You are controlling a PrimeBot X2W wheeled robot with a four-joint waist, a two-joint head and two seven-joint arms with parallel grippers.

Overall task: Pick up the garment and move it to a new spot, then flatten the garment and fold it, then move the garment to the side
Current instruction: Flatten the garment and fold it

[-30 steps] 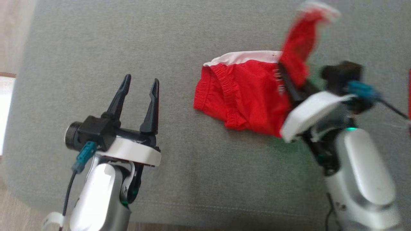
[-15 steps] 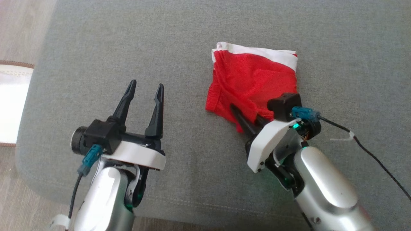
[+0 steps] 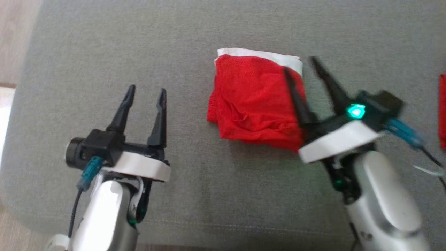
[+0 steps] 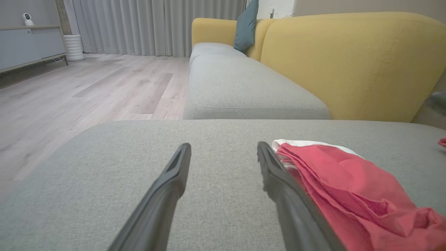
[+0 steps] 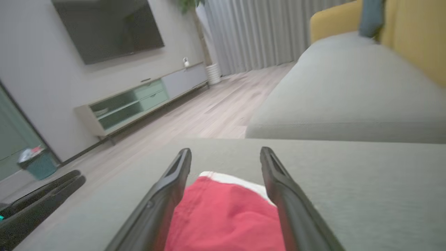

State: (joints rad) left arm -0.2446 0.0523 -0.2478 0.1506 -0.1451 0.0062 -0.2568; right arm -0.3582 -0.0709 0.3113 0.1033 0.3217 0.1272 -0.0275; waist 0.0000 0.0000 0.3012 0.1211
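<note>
While the red garment [image 3: 254, 104] lies on the cushion [image 3: 139, 42], left and right jaws stand apart.

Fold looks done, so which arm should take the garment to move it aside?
Right. The open right gripper is at the right edge of the garment, its fingers straddling the fabric in the right wrist view. The left gripper, also open, stands apart over bare cushion to its left.

Silver forearms [image 3: 104, 212], white wrist plates [image 3: 139, 169], black jaws, teal connectors [image 3: 89, 170].
</note>
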